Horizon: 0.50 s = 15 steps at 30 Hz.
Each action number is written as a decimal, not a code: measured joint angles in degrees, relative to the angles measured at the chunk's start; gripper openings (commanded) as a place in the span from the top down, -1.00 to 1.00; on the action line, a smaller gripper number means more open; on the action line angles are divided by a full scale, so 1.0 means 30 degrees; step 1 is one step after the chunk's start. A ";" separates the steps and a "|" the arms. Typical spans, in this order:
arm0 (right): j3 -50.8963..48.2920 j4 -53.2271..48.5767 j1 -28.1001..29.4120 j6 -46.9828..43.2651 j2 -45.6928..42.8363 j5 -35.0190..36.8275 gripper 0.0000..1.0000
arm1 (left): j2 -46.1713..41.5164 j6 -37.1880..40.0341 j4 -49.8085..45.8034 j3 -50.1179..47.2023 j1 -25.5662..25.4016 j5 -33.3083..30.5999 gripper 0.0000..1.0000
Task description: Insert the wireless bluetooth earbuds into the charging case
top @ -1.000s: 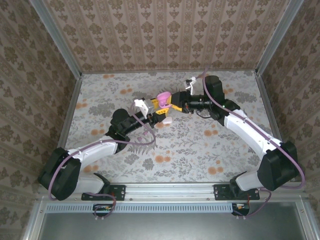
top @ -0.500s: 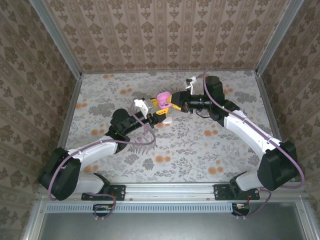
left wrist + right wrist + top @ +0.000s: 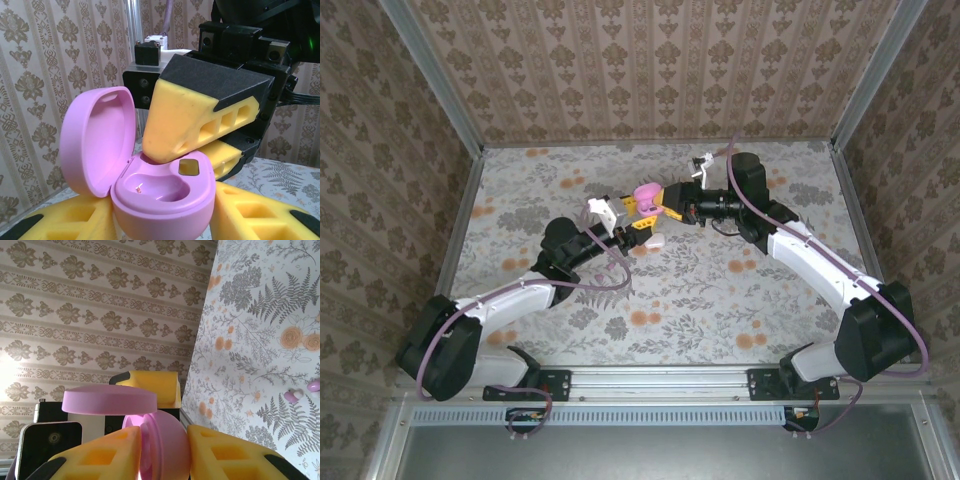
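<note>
Wireless bluetooth earbuds (image 3: 292,396), tiny loose whitish and pinkish pieces: lay on the grey flowery tabletop (image 3: 260,315), not inside anything. Showed up in the right wrist view as two small bits close together. Sat out on the open part of the tabletop, well away from the edge where the patterned wall (image 3: 100,300) began. Too small to tell more about them.

Pink rounded plastic charging case (image 3: 165,186): was held up in the air over the middle of the tabletop, a bit closer to the far edge than to the near edge. Stood open, with its round pink lid (image 3: 97,140) tipped up and back on the hinge. Had a smooth scooped hollow on top.

Left gripper (image 3: 162,212), with fat yellow foam fingers: was squeezed tight on the bottom half of the charging case, one finger on each side, both touching it.

Right gripper (image 3: 164,440), with the same yellow fingers: met the charging case from the other side. Top finger (image 3: 200,115) rested on the rim beside the hinge. Other finger sat lower, behind the case. Fingers stood a little apart with the case between them. Could not tell whether squeezing or only touching.
</note>
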 measured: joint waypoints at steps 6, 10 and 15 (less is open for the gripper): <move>-0.0189 0.0284 0.0000 0.0000 0.0000 0.0000 0.37 | 0.0000 -0.0022 -0.0007 0.0000 0.0000 -0.0044 0.04; -0.0197 0.0401 0.0000 0.0007 0.0000 0.0000 0.41 | 0.0000 -0.0066 -0.0007 0.0000 0.0000 -0.0058 0.03; -0.0197 0.0597 0.0000 0.0007 0.0000 0.0000 0.41 | 0.0000 -0.0066 -0.0007 0.0000 0.0000 -0.0109 0.05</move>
